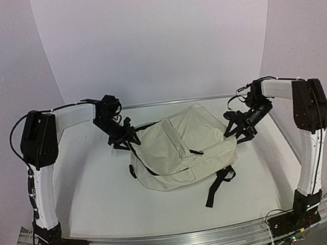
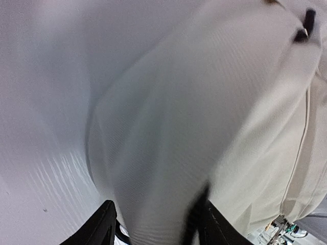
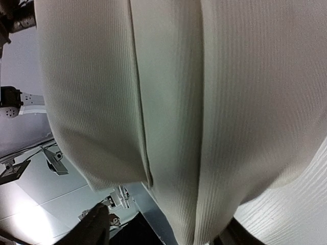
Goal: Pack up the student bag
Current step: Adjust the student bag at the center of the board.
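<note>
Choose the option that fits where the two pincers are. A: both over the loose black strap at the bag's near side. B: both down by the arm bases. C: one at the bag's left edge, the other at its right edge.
C: in the top view the left pincer sits at the left edge of the student bag and the right pincer at its right edge; cream fabric fills both wrist views.

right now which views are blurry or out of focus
Top external: sharp, evenly lit, soft shadow under the student bag. Left wrist: bag fabric smeared, jaws at the bottom edge blurred. Right wrist: weave crisp at centre, jaws dark and out of focus.
</note>
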{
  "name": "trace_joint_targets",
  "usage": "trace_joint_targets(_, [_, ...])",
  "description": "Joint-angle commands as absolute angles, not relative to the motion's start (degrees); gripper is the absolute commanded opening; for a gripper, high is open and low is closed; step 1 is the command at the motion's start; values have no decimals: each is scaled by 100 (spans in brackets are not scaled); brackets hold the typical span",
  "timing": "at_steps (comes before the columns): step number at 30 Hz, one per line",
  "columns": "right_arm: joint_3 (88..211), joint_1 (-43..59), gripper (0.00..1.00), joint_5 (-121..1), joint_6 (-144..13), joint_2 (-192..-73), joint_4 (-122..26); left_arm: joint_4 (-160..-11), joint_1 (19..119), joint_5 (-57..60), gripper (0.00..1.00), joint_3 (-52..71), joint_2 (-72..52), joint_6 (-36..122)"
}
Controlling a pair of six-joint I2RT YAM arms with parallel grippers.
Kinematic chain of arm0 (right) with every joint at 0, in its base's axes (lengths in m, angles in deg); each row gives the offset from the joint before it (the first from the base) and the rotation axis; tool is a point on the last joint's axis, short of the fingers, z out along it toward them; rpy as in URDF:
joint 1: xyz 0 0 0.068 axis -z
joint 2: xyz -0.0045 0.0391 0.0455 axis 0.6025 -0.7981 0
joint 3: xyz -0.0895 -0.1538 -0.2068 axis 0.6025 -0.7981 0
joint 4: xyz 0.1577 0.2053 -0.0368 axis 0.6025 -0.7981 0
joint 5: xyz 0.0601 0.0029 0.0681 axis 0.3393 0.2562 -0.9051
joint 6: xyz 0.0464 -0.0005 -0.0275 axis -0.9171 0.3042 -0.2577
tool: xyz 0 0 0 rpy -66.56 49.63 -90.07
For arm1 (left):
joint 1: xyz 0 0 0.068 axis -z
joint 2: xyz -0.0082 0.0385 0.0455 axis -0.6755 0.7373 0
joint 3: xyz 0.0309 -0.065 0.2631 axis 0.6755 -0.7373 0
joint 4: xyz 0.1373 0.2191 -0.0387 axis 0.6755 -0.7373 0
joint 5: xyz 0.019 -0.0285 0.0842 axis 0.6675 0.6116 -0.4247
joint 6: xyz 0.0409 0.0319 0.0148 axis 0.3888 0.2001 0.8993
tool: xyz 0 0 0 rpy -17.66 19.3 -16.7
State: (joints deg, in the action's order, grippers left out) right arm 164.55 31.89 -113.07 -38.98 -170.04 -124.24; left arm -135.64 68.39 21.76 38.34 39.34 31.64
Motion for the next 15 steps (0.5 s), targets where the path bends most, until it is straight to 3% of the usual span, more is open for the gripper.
trace_joint_targets(1, [18093, 3103, 47, -11533, -3810, -17894, -12327, -13162, 7245, 2422, 51, 2990, 2918, 2960])
trace_joint_targets(5, [19846, 2925, 26, -11369, -4508, -18852, -11502, -12736, 7537, 2529, 42, 2055, 2342, 2504])
trace_joint_targets(7, [20699, 2783, 21, -11291, -5017, -19263, -10956, -12561, 7718, 2656, 40, 1711, 2066, 2314])
trace_joint_targets(9, [21566, 2684, 30, -11201, -5630, -19615, -10169, -12356, 7863, 2923, 43, 1358, 1858, 2120])
trace_joint_targets(11, [21963, 2680, 46, -10997, -6414, -19689, -9465, -12222, 7938, 3114, 54, 1171, 1584, 1910])
trace_joint_targets(13, [22120, 2762, 67, -10742, -6544, -19565, -9173, -11996, 7932, 3029, 62, 1086, 1254, 1733])
trace_joint_targets(15, [21807, 2937, 80, -10600, -6546, -19218, -9140, -11891, 7781, 2679, 69, 1169, 941, 1686])
